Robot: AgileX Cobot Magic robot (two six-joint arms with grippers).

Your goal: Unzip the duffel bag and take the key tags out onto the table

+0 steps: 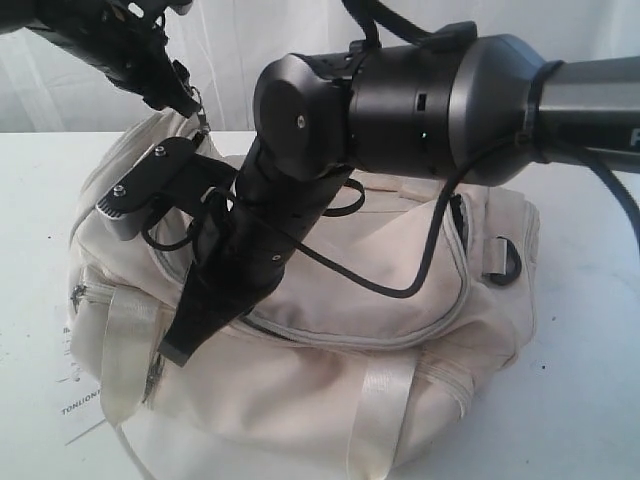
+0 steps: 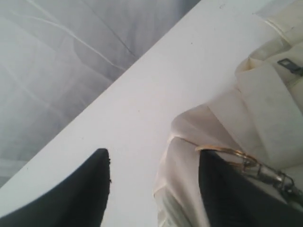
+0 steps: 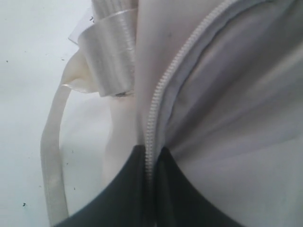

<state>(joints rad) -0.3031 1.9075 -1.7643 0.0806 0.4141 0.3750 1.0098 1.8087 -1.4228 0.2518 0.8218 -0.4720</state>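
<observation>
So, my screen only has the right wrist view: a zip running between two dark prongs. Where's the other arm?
Observer: The left gripper hangs at the end of the duffel bag on the exterior view's left, jaws open.
Operator: Is it holding anything?
Observer: No. The left wrist view shows a gold ring by one finger, not gripped.
Operator: Is the bag open yet?
Observer: Where the arm doesn't hide it, the zipper looks open. No key tags show.

White cloth backdrop [image 1: 225, 40] hangs in soft folds, evenly lit.
</observation>
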